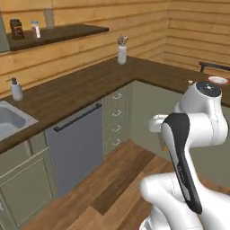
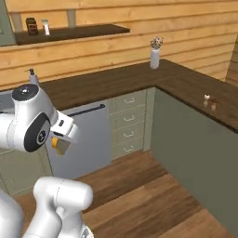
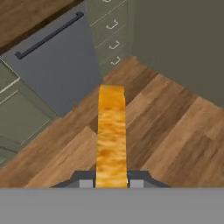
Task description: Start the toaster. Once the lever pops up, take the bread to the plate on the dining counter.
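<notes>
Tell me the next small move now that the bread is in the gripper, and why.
Probably carry on toward the plate, keeping the grip steady. The gripper is shut on the bread, held edge-on above the wooden floor, so nothing is left but transport and placing.

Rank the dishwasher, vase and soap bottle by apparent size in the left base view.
1. Dishwasher, by far the largest.
2. and 3. Vase and soap bottle: they look alike, and their distances from the camera differ, so no ranking.

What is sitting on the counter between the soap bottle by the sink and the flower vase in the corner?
Nothing: in the left base view the dark counter runs bare from the soap bottle to the vase.
</notes>
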